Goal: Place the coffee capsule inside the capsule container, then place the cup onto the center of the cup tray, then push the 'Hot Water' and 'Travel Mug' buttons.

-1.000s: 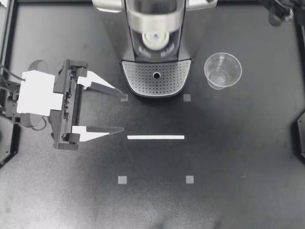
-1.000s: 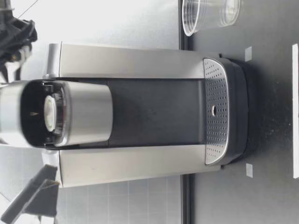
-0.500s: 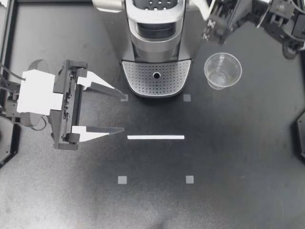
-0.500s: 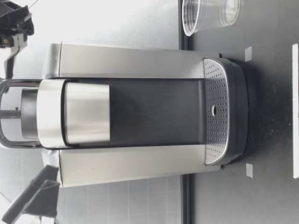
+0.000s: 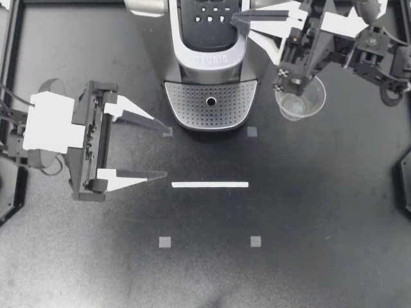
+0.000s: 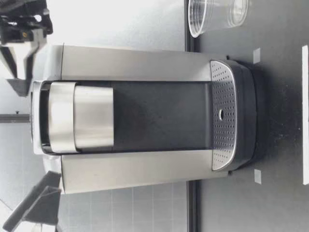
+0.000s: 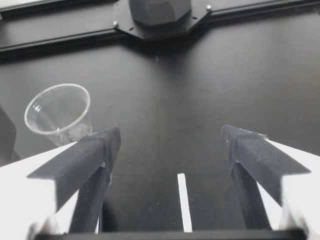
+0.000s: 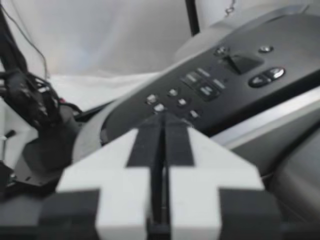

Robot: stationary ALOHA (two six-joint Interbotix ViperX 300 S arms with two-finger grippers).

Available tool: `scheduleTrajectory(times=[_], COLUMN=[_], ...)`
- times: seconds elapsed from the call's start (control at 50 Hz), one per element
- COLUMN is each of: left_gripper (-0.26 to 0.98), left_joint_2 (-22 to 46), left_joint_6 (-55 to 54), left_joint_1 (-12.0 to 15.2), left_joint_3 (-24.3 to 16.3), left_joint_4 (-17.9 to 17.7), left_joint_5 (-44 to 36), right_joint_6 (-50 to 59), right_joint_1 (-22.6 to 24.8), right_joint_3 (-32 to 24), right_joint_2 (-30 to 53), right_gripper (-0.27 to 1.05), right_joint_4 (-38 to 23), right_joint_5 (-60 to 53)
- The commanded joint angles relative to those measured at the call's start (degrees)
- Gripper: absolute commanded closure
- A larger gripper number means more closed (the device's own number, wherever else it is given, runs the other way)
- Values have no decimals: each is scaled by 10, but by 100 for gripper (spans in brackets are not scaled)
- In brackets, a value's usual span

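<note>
Two grippers showing. Left gripper (image 5: 167, 149) hangs wide open over the table (image 5: 289, 212), left of the machine (image 5: 209, 64), holding nothing. Right gripper (image 5: 236, 19) has its fingers (image 8: 145, 145) pressed flat together, empty, tips over the dark button panel (image 5: 209, 16) on top of the machine. Can't tell if they actually touch a button. Cup (image 5: 300, 97) is clear plastic, upright, mouth up, sitting on the table just right of the machine, partly covered by the right gripper's body, and off the perforated silver tray (image 5: 192, 106).
</note>
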Motion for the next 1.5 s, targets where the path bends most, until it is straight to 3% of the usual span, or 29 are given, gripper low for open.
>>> scheduleTrajectory(times=[0.0, 0.16, 0.4, 0.62, 0.84, 1.22, 1.48], left_gripper=[-3, -3, -3, -3, -3, -3, -3], left_joint_2=[-4, -3, -1, 6, 20, 42, 42], left_joint_6=[-1, -1, -1, -1, -1, -1, -1], left_joint_1=[0, 0, 0, 0, 0, 0, 0], left_joint_3=[-6, -4, 5, 5, 4, 7, 8], left_joint_4=[-2, -4, -8, -9, -9, -10, -10], left_joint_5=[-4, -8, -12, -12, -16, -24, -25], right_joint_6=[2, 11, 111, 214, 262, 263, 261], right_joint_1=[3, -2, -49, -74, -99, -120, -121], right_joint_3=[-2, 54, 223, 303, 331, 327, 310], right_joint_2=[-26, -101, -218, -236, -194, -127, -87], right_gripper=[68, 68, 68, 67, 60, 29, 27], right_joint_4=[1, 22, 105, 107, 106, 106, 105], right_joint_5=[-3, 18, 117, 128, 142, 134, 127])
